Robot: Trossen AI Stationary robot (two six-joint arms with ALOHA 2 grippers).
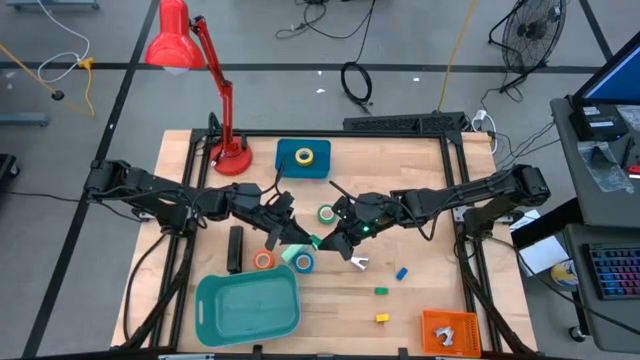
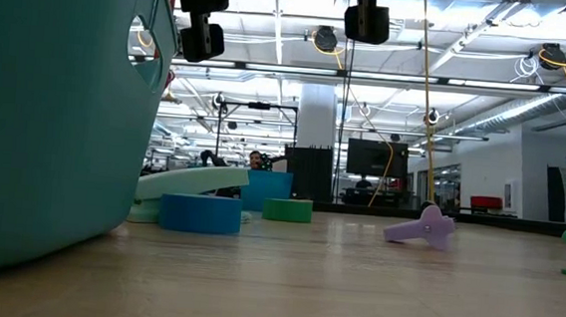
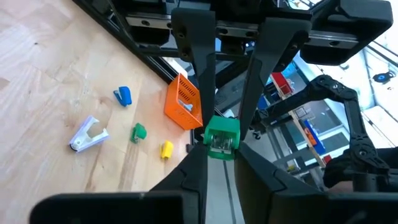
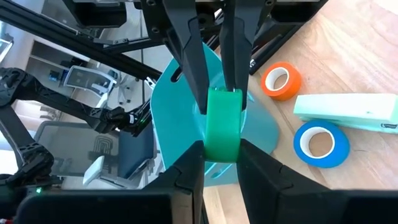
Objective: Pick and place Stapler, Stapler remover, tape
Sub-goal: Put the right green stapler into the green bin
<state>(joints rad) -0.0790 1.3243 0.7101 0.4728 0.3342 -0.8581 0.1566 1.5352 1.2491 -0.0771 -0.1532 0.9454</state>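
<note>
The right gripper [image 4: 214, 118] grasps a small green stapler; the teal bin [image 4: 258, 134] lies just beyond it. The left gripper [image 3: 222, 134] clenches the same small green piece [image 3: 222, 138]

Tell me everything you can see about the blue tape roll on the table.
The blue tape roll is a small, wide ring with a pale inner core and an open centre. It lies flat on the wooden table, close against the mint-green stapler, with the orange roll nearby. No gripper touches it.
</note>
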